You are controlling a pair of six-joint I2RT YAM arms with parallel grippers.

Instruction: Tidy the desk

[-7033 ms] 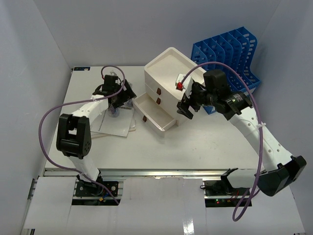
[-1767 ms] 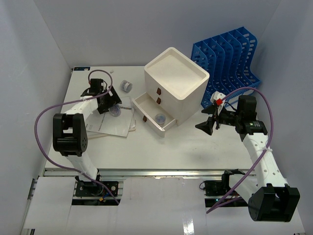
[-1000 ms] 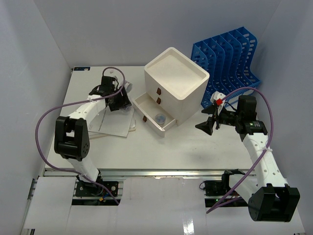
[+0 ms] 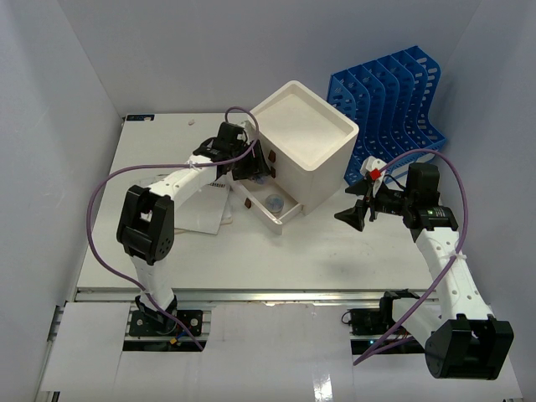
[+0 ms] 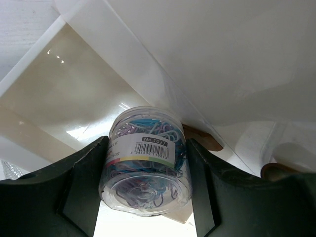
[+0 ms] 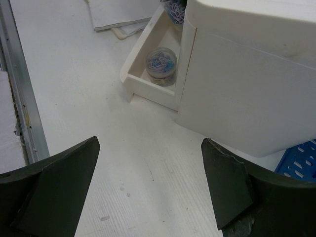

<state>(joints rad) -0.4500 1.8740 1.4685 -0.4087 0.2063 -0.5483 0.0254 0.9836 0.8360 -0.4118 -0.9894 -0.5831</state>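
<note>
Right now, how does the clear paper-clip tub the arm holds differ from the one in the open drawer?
The held clear round plastic tub of coloured paper clips is clamped between the fingers of the left end effector; the drawer tub stands free, upright. The held tub is at one end of the open white drawer, the drawer tub at the opposite end. Both appear the same kind: clear, filled with coloured clips.

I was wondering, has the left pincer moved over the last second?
Yes. The left pincer, gripping the jar of paper clips, has travelled rightward from the papers to the white drawer box, at its open bottom drawer.
</note>
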